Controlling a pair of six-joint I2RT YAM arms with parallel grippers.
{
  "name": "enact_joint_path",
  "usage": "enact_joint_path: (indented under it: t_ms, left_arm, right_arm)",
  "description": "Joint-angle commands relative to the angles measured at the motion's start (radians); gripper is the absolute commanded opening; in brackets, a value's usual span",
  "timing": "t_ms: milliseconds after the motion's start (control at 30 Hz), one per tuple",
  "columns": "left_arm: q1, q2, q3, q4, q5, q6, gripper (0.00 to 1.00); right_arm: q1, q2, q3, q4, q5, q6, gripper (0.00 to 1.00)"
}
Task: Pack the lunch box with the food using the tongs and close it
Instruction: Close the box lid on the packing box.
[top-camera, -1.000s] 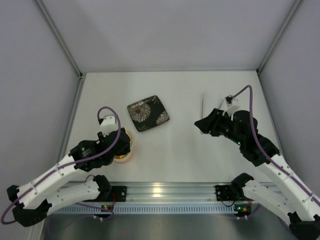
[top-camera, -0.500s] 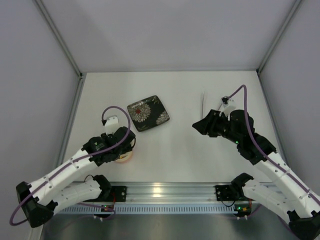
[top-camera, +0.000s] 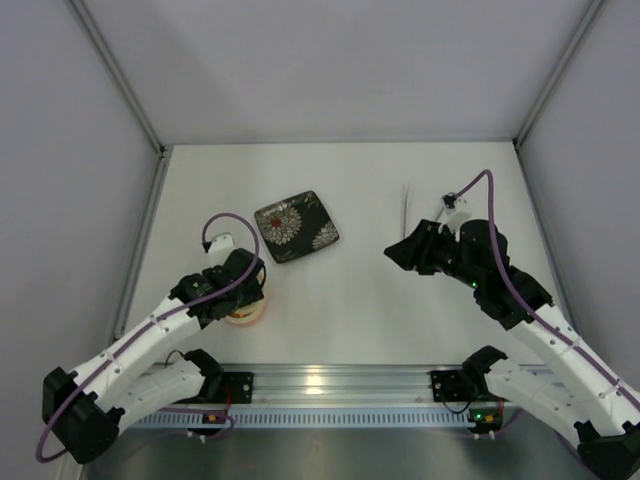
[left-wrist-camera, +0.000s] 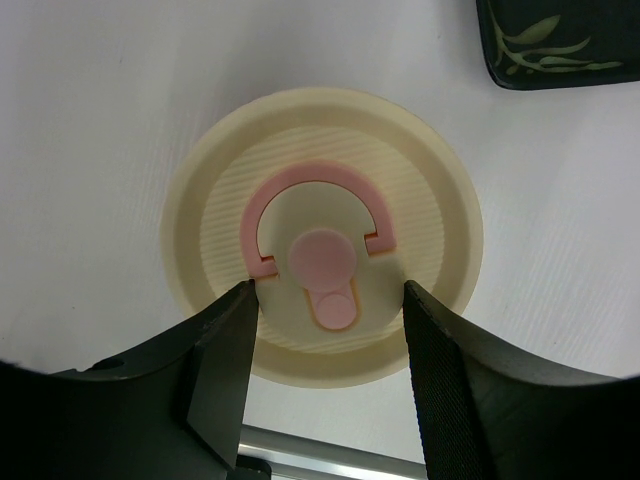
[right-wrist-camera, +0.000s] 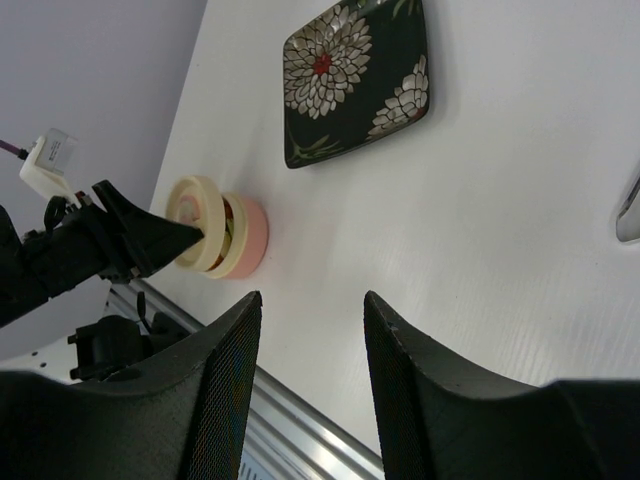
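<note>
**Lid-to-box alignment.** My left tool (left-wrist-camera: 328, 290) is closed on the lid (left-wrist-camera: 320, 150). Its two fingers stand either side of the small pink knob (left-wrist-camera: 322, 258), at the open ends of the pink arc (left-wrist-camera: 315, 180). Which ridge they bear on cannot be read from the wrist view.

**Location of the lunch box.** The lunch box (right-wrist-camera: 256, 236) sits on the tabletop (top-camera: 340, 290) at the near left, just beside the near corner of the floral plate (top-camera: 296, 226) and not touching it. It lies directly beneath the lid I hold.

**Governing relation.**
- In the right wrist view the lid hangs just above the box and is not seated.
- A narrow gap remains between lid and rim, and a sliver of orange and red food (right-wrist-camera: 228, 215) shows in it.
- The lid's face is slightly tilted against the rim, not parallel to it.
- Both parts are round, so no long axis needs matching. Only centring and tilt matter.

**Judgement.** The closing step is in hand. The lid wants levelling, then a straight descent along the box's vertical axis. A tilted descent could catch one edge on the rim.

**Right arm.** My right tool (right-wrist-camera: 312, 300) has its jaws about half apart and holds nothing. It hangs well apart over the right side, near the tongs (top-camera: 405, 205) lying on the tabletop. The left arm is the nearer one.
</note>
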Motion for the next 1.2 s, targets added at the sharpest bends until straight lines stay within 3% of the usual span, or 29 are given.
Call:
enact_joint_path:
  t_ms: [0, 367, 1167]
  left_arm:
    - [0.023, -0.009, -0.012, 0.068, 0.005, 0.009, 0.0]
    - [0.116, -0.008, -0.055, 0.104, 0.096, 0.012, 0.0]
    - [0.172, -0.037, -0.091, 0.06, 0.083, -0.083, 0.0]
  right_arm:
    - [-0.006, -0.009, -0.009, 0.057, -0.009, 0.0, 0.45]
    - [-0.005, -0.001, -0.015, 0.063, -0.02, 0.001, 0.44]
    - [-0.005, 0.037, -0.051, 0.103, -0.054, -0.005, 0.44]
